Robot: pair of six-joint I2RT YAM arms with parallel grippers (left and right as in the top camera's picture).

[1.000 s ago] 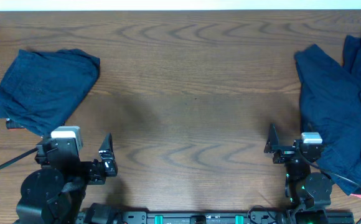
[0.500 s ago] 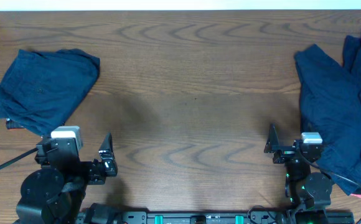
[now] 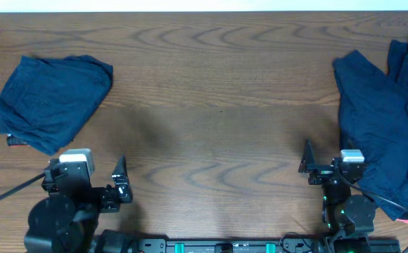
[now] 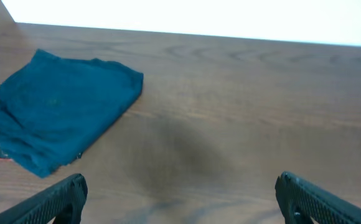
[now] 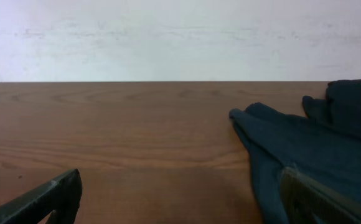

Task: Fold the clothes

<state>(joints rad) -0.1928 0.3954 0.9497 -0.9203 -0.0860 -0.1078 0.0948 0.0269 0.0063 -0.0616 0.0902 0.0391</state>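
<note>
Two lots of navy clothes lie on the table (image 3: 218,84): a folded garment (image 3: 49,102) at the far left and a rumpled, unfolded heap (image 3: 383,133) along the right edge. Near the front edge, the left end effector (image 4: 179,196) and the right end effector (image 5: 180,196) are both released, fingers spread wide, gripping nothing.

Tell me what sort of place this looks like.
Probably a robotics lab bench for laundry-folding trials: a wooden table against a white wall, a left arm and right arm mounted at its near edge, a folded navy garment at left and a rumpled navy pile at right.
</note>
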